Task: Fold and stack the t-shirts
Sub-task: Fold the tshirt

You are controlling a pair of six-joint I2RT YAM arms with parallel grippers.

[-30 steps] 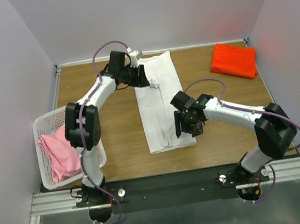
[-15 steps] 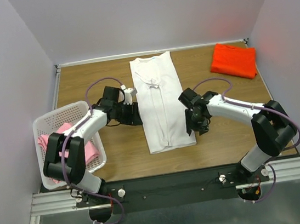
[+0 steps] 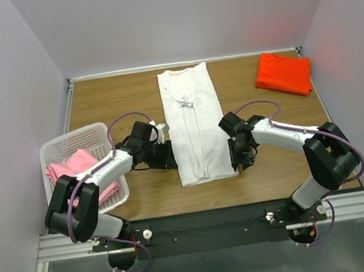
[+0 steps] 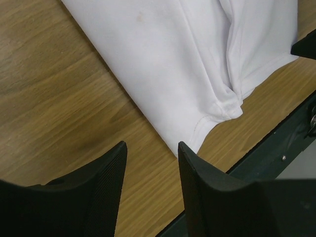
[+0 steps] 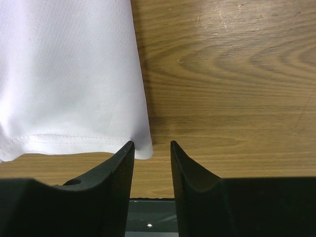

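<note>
A white t-shirt (image 3: 192, 121), folded into a long strip, lies on the wooden table (image 3: 111, 105) with its hem toward the arms. My left gripper (image 3: 169, 155) stands open low beside its left edge. In the left wrist view only bare wood lies between the left gripper's (image 4: 150, 148) fingers, and the shirt's hem corner (image 4: 190, 140) is just ahead of the right finger. My right gripper (image 3: 241, 158) is at the near right corner. It (image 5: 150, 144) is open, with the hem corner (image 5: 143, 148) poking between the fingertips. An orange-red t-shirt (image 3: 283, 73) lies folded at the back right.
A white lattice basket (image 3: 68, 139) at the left table edge holds a crumpled pink t-shirt (image 3: 72, 165). The black and metal rail (image 3: 207, 223) runs along the near edge, close behind both grippers. Grey walls enclose the table on three sides.
The left arm pulled back from the shirt's far end to its near left edge. The right gripper slid to the near right corner, and its jaws narrowed.
</note>
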